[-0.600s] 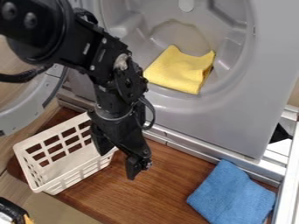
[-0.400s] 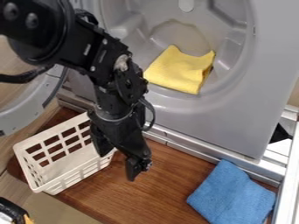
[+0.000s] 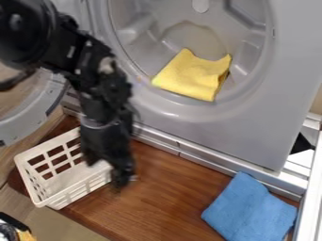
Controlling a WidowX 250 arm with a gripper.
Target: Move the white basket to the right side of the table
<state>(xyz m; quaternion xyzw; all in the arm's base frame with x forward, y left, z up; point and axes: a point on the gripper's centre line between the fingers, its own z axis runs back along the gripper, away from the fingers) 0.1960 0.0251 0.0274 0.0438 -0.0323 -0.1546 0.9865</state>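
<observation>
Soft, even light falls throughout, but the tool [image 3: 106, 172] is blurred.

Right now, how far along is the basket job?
Nothing looks done: the white basket sits at the table's left. The gripper is at the basket's right edge, with no grip evident. Left to do: grasp it and carry it right, where the blue cloth lies.

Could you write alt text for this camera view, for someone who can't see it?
A black robot arm comes in from the upper left, its hand over the right side of a white basket on a brown wooden surface. A blue cloth lies at the lower right, and a folded yellow cloth rests in the round opening of a grey machine behind.
</observation>
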